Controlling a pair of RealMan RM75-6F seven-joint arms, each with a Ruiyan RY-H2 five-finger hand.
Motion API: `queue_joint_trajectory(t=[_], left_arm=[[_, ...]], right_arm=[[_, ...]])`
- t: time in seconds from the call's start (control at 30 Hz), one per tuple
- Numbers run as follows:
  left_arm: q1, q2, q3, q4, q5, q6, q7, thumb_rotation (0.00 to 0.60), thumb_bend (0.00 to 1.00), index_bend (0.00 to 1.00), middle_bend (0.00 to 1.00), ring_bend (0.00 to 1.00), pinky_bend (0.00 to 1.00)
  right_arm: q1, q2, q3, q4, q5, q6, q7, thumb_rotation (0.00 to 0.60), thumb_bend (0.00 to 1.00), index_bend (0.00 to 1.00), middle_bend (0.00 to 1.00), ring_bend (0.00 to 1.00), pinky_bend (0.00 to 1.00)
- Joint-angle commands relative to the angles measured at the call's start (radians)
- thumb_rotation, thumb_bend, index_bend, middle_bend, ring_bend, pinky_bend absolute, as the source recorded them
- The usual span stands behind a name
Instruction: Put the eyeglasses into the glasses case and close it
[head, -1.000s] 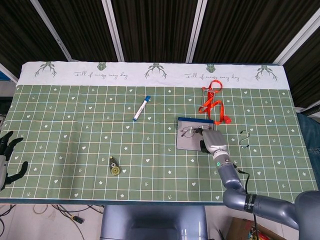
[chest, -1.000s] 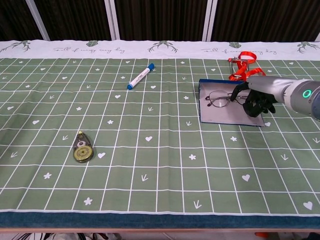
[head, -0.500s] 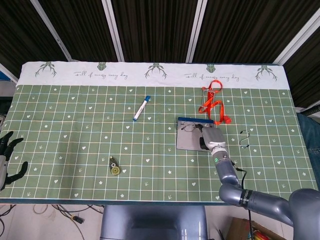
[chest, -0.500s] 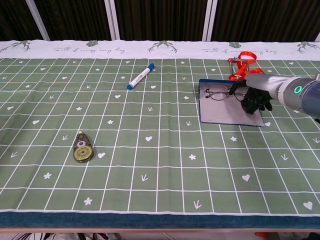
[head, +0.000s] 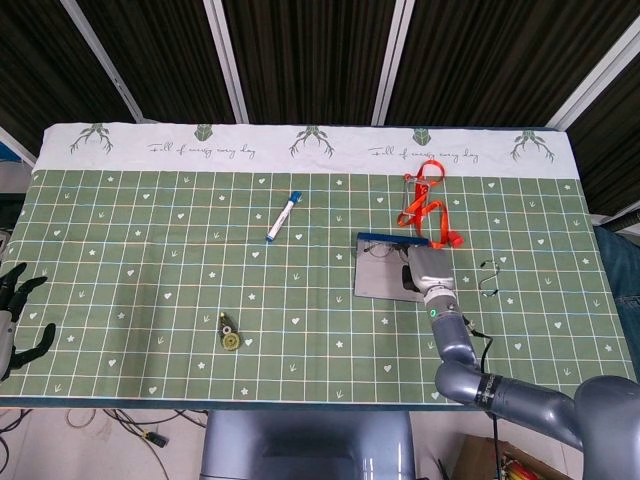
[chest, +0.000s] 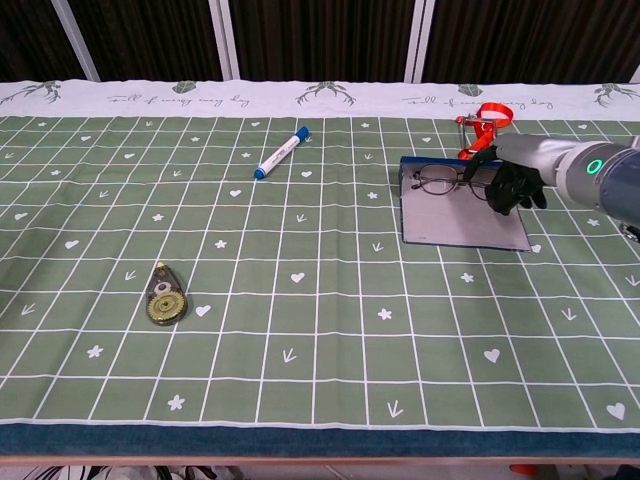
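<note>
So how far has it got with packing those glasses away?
Partly done. The eyeglasses lie on the grey glasses case, up near its blue far edge, with the right hand at their right end. Whether it grips them is unclear. The case lies flat and open, so settling the glasses and closing it remain. The left hand waits at the table's edge.

On the green patterned tabletop (chest: 300, 330) are counted one pair of thin wire-framed eyeglasses (chest: 436, 183), one flat grey glasses case (chest: 460, 220), one white marker with a blue cap (chest: 280, 152), one orange lanyard (head: 425, 205), one olive-green correction-tape dispenser (chest: 165, 294) and one small dark wire clip (head: 488, 277).
</note>
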Motion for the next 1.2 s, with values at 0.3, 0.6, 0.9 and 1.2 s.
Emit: queue_joint_trajectory(t=[0.3,0.6,0.9,1.2], left_arm=[[0.0,0.001,0.0,-0.004,-0.006,-0.003,0.007,0.6,0.39,0.17,0.0,0.0,0.0],[0.0,0.0,0.002,-0.009,-0.006,-0.004,0.02,0.6,0.39,0.18,0.0,0.0,0.0],[0.0,-0.002,0.003,-0.015,-0.009,-0.002,0.033,0.6,0.39,0.18,0.0,0.0,0.0],[-0.001,0.002,0.003,-0.016,-0.013,-0.009,0.027,0.6,0.39,0.18,0.0,0.0,0.0]], right_arm=[[-0.028,0.067,-0.017,-0.122,-0.031,0.023,-0.001,0.6,0.53,0.12,0.53,0.64,0.66],[-0.109,0.153,-0.085,-0.27,-0.226,0.097,0.06,0.6,0.29,0.18,0.27,0.29,0.27],[-0.137,0.118,-0.114,-0.22,-0.311,0.093,0.111,0.6,0.3,0.23,0.27,0.28,0.26],[-0.125,0.058,-0.095,-0.146,-0.318,0.075,0.107,0.6,0.3,0.23,0.27,0.28,0.26]])
